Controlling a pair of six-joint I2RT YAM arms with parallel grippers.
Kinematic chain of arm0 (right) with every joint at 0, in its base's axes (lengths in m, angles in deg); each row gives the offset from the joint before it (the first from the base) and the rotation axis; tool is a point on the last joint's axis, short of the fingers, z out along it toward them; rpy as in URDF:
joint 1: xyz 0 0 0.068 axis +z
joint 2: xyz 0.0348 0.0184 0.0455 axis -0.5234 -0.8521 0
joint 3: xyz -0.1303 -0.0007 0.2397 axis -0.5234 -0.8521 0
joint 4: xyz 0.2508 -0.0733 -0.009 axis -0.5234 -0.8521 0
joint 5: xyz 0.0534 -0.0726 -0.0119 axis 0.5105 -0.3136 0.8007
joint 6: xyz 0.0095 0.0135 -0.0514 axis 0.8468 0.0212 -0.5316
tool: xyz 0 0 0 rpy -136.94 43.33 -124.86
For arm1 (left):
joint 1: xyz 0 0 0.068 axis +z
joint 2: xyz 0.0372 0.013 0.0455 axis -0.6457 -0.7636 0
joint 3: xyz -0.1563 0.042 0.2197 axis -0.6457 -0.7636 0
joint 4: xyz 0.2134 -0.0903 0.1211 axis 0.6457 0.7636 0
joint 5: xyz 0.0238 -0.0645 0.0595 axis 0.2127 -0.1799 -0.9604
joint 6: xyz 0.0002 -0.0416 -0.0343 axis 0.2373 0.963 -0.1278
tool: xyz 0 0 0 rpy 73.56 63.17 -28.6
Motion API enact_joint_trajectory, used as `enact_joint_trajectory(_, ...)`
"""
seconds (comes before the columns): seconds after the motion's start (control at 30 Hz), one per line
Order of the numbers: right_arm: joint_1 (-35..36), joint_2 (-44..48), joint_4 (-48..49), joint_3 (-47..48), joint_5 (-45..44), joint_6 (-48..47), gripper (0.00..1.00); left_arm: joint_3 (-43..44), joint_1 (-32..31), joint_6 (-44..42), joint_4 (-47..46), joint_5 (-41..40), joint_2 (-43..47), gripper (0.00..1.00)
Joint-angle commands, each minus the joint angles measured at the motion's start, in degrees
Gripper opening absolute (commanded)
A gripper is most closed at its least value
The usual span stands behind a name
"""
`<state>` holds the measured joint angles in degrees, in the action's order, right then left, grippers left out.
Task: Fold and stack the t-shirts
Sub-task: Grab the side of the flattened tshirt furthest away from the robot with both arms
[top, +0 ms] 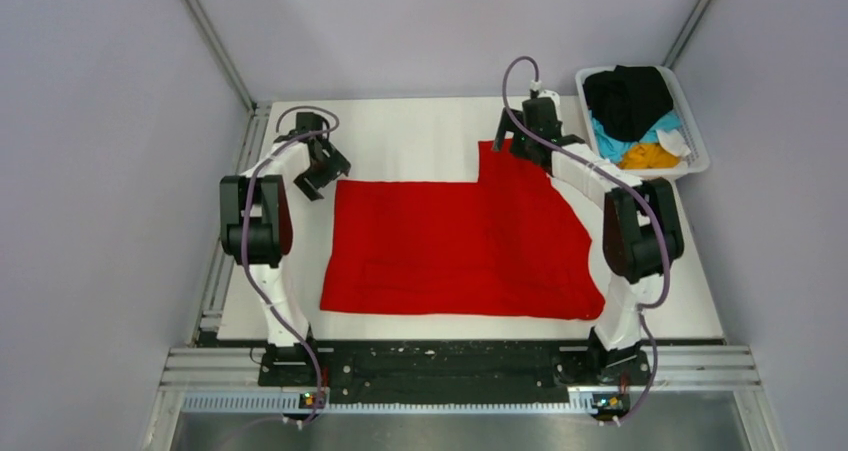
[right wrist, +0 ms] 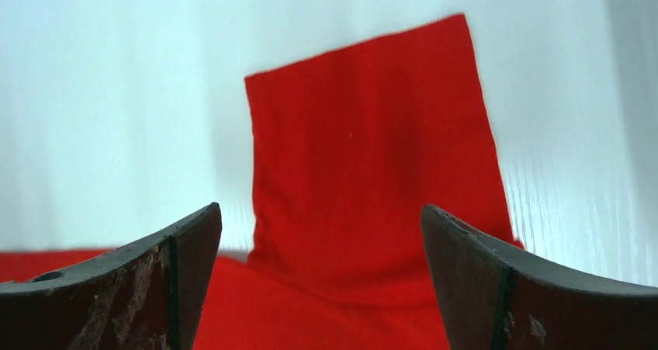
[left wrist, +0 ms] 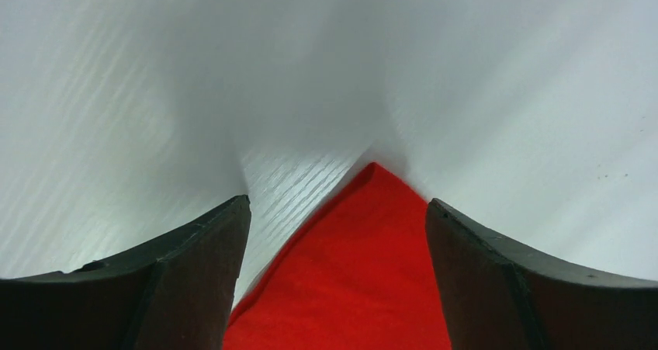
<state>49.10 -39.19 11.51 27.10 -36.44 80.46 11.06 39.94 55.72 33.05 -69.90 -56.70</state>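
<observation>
**Red shirt folded in half; both claws released**

**Item 1.** Bright red short-sleeved cloth t-shirt (top: 455, 246). It lies folded in half lengthwise on the smooth white table (top: 410, 136), between the two arms, and covers most of the middle of the surface. Its near edge runs close to the table's near edge. One sleeve (top: 495, 168) juts toward the far side at the shirt's right. The right edge slants and is partly hidden under the right arm.

**Item 2.** Left gripper (top: 322, 181). Black two-finger claw, released, jaws spread wide. It sits at the far left corner of the red shirt. In the left wrist view that pointed corner (left wrist: 365, 265) lies on the table between the two dark fingers (left wrist: 186, 280). Whether the tips touch the cloth cannot be told.

**Item 3.** Right gripper (top: 508, 143). Black two-finger claw, released, jaws spread wide. It sits at the jutting sleeve. In the right wrist view the sleeve lies flat on the table, reaching from between the worn dark fingers (right wrist: 147, 288) out beyond them. Contact with the cloth cannot be told.

**Item 4.** White plastic basket (top: 700, 159). Rectangular, at the far right corner of the table, apart from the red shirt. Its contents are heaped and crumpled:
- a black cloth t-shirt (top: 628, 99) on top toward the far end
- a light blue cloth t-shirt (top: 655, 131) just beneath it
- an orange-yellow cloth t-shirt (top: 648, 156) at the near end
</observation>
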Motion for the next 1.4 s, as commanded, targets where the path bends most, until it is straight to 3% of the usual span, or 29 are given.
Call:
enact_joint_trajectory(0.0,-1.36,-7.34,0.38,8.91,-1.67,-3.04,0.96,6.58,-0.1,-2.24,4.51,3.84,-3.89,0.86)
enact_joint_trajectory(0.17,-2.03,-14.06,0.26,13.48,-2.04,-1.96,0.94,7.81,-0.09,-2.84,5.87,6.9,-6.44,0.79)
enact_joint_trajectory(0.43,-2.05,-17.32,6.83,12.05,-3.02,-2.5,0.91,9.71,-0.12,-7.47,6.8,12.55,-8.7,0.66)
enact_joint_trajectory(0.6,-2.0,-18.86,12.15,11.76,-2.21,-2.36,0.89,9.02,-0.98,-9.02,8.77,11.54,-9.09,0.58)
enact_joint_trajectory(0.73,-1.97,-21.79,11.63,15.58,-1.69,-1.96,0.87,9.33,-0.99,-9.02,10.49,10.02,-9.99,0.34)
enact_joint_trajectory(0.77,-1.98,-22.69,10.98,16.75,-1.73,-1.77,0.87,9.44,-1.05,-9.11,10.93,9.7,-10.25,0.25)
enact_joint_trajectory(0.8,-1.96,-24.17,10.03,18.17,-2.18,-1.58,0.86,9.45,-1.0,-9.3,11.25,9.48,-10.4,0.06)
enact_joint_trajectory(0.83,-1.96,-25.38,8.31,19.75,-3.06,-1.28,0.86,9.48,-0.96,-9.4,11.6,9.22,-10.47,0.0)
enact_joint_trajectory(1.03,-1.9,-31.64,0.45,29.19,-8.38,-1.56,0.83,6.44,-1.13,-10.36,8.8,9.65,-5.95,0.0)
enact_joint_trajectory(1.23,-0.44,-30.85,-1.44,26.72,-10.83,-3.99,0.72,2.55,-1.05,-9.93,5.06,9.35,-1.36,0.0)
enact_joint_trajectory(1.37,0.87,-29.69,-1.53,25.41,-13.34,-7.94,0.56,0.63,-1.11,-9.76,4.12,8.94,-0.66,0.0)
